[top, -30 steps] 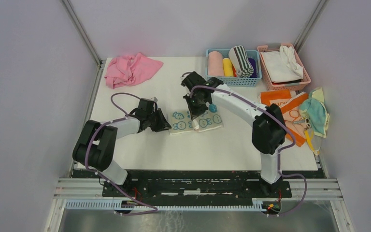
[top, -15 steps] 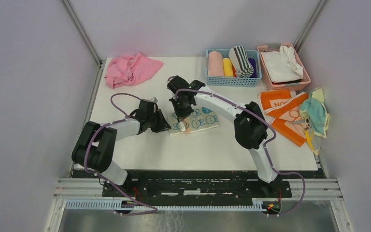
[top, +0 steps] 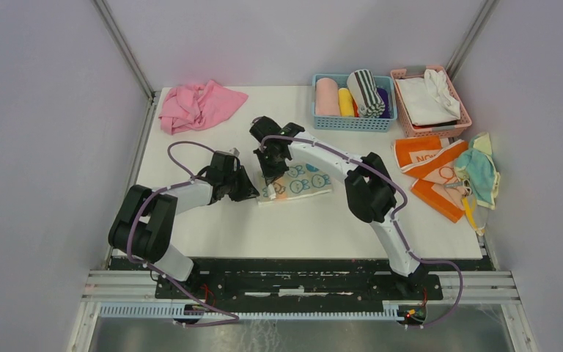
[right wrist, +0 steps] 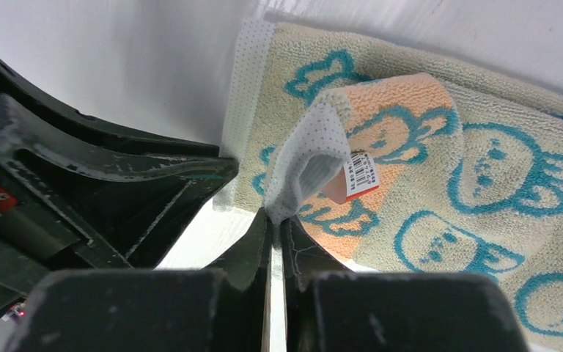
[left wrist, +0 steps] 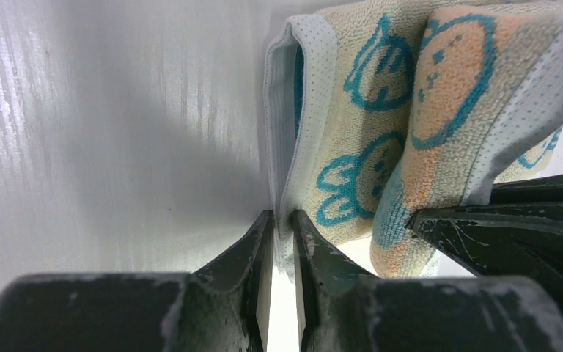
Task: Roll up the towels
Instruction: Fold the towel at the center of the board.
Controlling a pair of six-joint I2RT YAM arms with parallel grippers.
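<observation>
The pale towel with teal bunny prints (top: 304,182) lies mid-table, its right end folded back over itself toward the left. My left gripper (top: 254,192) is shut on the white mesh hem at the towel's left edge (left wrist: 287,183), low on the table. My right gripper (top: 270,188) is shut on the turned-over corner (right wrist: 304,172), which shows a red-and-white label (right wrist: 360,176). The two grippers are almost touching: the left fingers (right wrist: 154,172) fill the right wrist view's left side. An orange towel with white lettering (top: 424,158) and a teal-and-yellow towel (top: 478,172) lie at the right edge.
A crumpled pink cloth (top: 198,104) sits at the back left. At the back right, a blue basket (top: 352,123) holds several rolled towels, and a pink basket (top: 410,125) holds white cloth. The orange and teal towels hang partly over the table's right edge.
My right gripper has travelled left across the bunny towel, carrying its end over the rest toward the left gripper. The left gripper has stayed at the towel's left edge.
</observation>
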